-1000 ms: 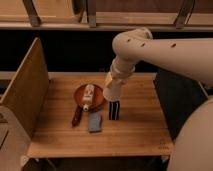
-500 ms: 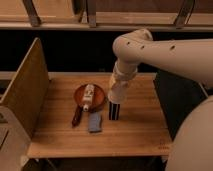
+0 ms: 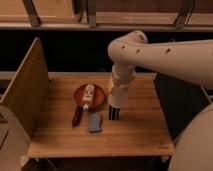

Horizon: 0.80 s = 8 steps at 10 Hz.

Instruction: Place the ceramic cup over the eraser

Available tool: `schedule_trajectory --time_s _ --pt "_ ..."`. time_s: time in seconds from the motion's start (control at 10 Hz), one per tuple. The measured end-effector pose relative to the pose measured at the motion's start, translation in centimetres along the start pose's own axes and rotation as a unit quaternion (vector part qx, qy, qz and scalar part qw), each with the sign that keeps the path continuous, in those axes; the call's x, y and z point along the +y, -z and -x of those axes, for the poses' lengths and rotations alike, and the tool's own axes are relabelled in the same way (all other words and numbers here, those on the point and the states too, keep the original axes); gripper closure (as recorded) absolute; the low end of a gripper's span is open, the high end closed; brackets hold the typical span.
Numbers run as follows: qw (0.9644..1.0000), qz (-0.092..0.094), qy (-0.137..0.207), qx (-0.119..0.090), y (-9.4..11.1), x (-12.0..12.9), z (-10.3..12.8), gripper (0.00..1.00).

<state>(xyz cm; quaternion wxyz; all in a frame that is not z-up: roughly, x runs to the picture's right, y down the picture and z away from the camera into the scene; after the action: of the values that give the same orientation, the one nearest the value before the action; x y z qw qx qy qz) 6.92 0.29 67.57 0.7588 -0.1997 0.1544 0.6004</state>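
The eraser (image 3: 94, 121) lies flat and uncovered on the wooden counter (image 3: 140, 137), toward the front and left of the middle. Nothing stands on it or over it, so the placing itself is not yet done.

Just behind it sits a round red-brown dish (image 3: 90, 93), with a dark handle (image 3: 77, 115) running forward and to the left, beside the eraser. A small pale object (image 3: 88, 97) lies on its side in the dish. It is not the cup.

The end effector (image 3: 114, 112) hangs just to the right of the eraser, pointing down and well above the counter, at the end of the big cream arm (image 3: 150, 50). I cannot tell whether it is open or closed, nor whether it carries anything.

How far along the task is I cannot say for sure. The cup has yet to be set mouth-down on the eraser.

By count: one eraser, one dish, one handle, one pale object, one arm with one end effector. A wooden panel (image 3: 27, 87) stands along the counter's left side.
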Motion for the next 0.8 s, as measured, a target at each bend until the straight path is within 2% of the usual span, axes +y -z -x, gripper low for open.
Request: schedule_trajectory --time_s 0.4,0.8 --pt "0.9999 0.010 0.006 0.008 -2.0 1.4 -0.2 1.00" --pt "0.9997 -0.001 0.010 0.021 -4.0 1.3 -0.1 1.00"
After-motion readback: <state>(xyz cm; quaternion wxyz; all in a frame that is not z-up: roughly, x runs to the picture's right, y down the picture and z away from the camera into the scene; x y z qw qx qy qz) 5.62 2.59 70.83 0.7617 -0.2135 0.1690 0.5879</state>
